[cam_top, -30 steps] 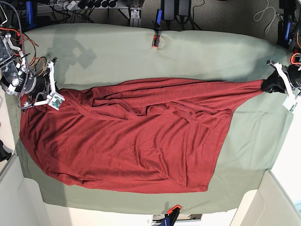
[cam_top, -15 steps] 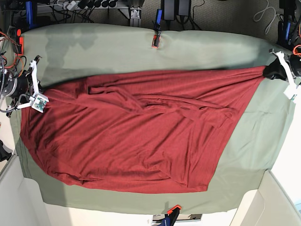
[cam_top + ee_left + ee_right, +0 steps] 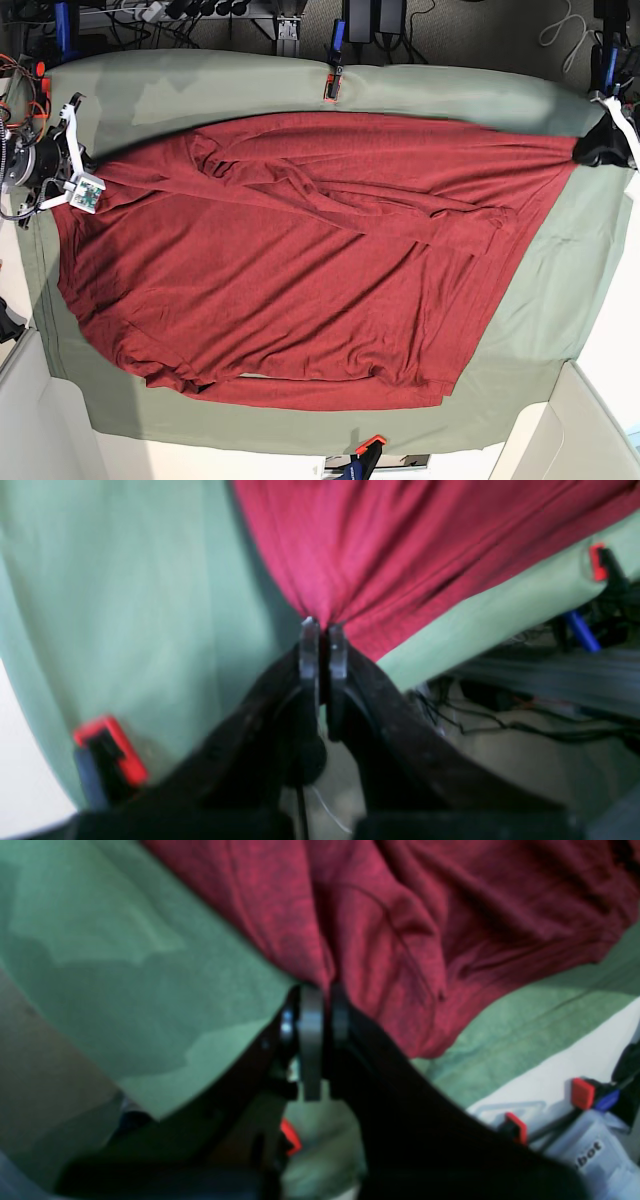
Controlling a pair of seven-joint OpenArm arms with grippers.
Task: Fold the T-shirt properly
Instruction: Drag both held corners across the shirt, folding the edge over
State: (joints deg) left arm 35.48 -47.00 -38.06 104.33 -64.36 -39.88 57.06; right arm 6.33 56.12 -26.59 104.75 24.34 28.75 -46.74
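- Since the earlier base picture the T-shirt (image 3: 300, 260) has been pulled taut and further up the counter (image 3: 250, 80).
- Left claw (image 3: 323, 625) pinches one corner, right claw (image 3: 320, 990) another — the wrist views and the base view show it.

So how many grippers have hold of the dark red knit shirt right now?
2. The left gripper pinches the dark red knit shirt at its corner on the base view's right; the right gripper pinches the edge at that view's left.
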